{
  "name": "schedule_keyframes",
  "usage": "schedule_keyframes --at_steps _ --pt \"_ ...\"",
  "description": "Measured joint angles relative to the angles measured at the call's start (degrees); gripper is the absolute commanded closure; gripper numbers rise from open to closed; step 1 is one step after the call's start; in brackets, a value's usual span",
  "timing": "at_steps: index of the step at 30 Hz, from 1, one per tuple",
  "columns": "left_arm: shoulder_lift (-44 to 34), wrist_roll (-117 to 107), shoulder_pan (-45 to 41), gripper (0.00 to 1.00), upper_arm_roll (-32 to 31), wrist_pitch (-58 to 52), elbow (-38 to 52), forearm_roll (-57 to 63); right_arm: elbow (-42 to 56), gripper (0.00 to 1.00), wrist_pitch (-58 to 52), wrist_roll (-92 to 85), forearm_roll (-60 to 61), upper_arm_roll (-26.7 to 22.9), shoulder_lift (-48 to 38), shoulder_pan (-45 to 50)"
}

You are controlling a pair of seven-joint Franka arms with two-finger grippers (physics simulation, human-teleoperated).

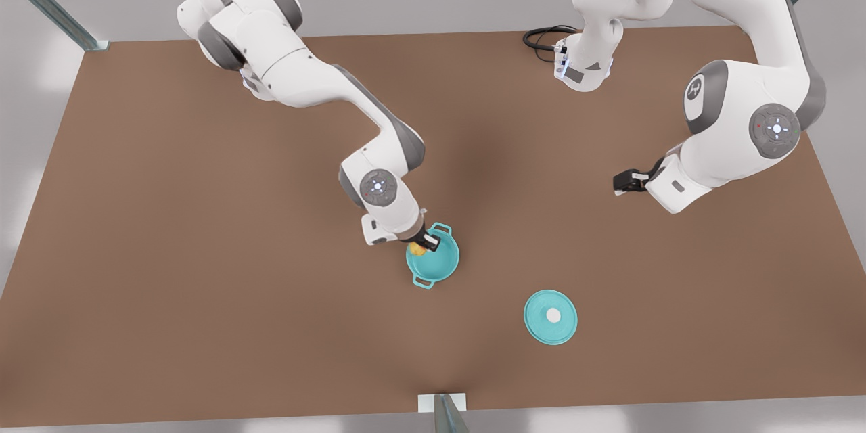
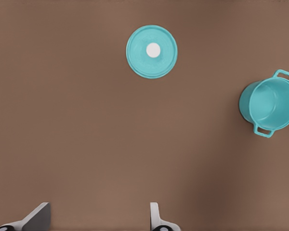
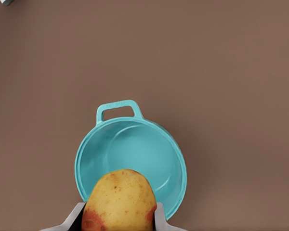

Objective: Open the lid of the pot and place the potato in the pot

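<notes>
Potato over the pot, ready to drop.

My right gripper is clamped on the potato, hung above the pot rim so it falls inside. Pot lid lies flat on the table, well apart, off the pot's mouth. Left gripper waits w/ fingers apart.

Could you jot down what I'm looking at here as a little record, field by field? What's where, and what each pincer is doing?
pot: the pot stands uncovered on the table, nothing in it
lid: the pot lid lies flat on the table, apart from the pot, knob up
potato: the potato is held over the pot's rim, not in it
right pincer: the right pincer is shut on the potato, above the pot
left pincer: the left pincer is open, holds nothing, waits away from the pot
</notes>
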Motion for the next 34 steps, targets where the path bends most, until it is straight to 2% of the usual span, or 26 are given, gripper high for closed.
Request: schedule_keyframes --at_steps 13,14,15,19,21,24,28,29,34 --pt "0.4 1.2 -0.2 0.00 -0.4 0.8 1.3 0.0 0.3 0.40 7.0 6.8 -1.3 -0.4 6.6 2.5" --pt "0.4 1.3 -0.2 0.00 -0.4 0.8 1.4 -0.1 0.5 0.12 7.4 7.1 -1.3 -0.5 6.7 2.5" --pt "0.5 1.3 -0.2 0.00 -0.4 0.8 1.4 -0.1 0.5 0.00 7.7 7.4 -1.4 -0.6 6.7 2.4" --pt "0.6 1.5 -0.1 0.00 -0.3 0.8 1.4 -0.1 0.7 0.00 8.6 8.5 -2.2 -0.8 6.6 2.3" --pt "0.6 1.5 -0.1 0.00 -0.3 0.8 1.4 0.0 0.9 0.00 6.7 8.6 -2.4 -1.2 3.4 1.1" --pt "0.5 1.6 0.0 0.00 -0.3 0.8 1.4 0.2 0.6 0.00 -3.6 6.5 -3.1 -2.0 -7.9 -8.4" --pt "0.2 1.8 -0.1 0.00 -0.2 0.8 1.0 0.4 -1.0 0.00 -18.6 -4.3 -7.3 -3.7 -16.8 -33.7" --pt "0.2 1.9 0.1 0.00 -0.1 0.8 1.1 0.4 -1.8 0.00 -21.2 -7.5 -7.1 -3.7 -17.8 -37.0" --pt "0.6 2.0 0.0 0.00 -0.2 0.8 1.2 0.5 -2.3 0.00 -30.1 -20.6 -6.7 -3.3 -19.4 -38.1"
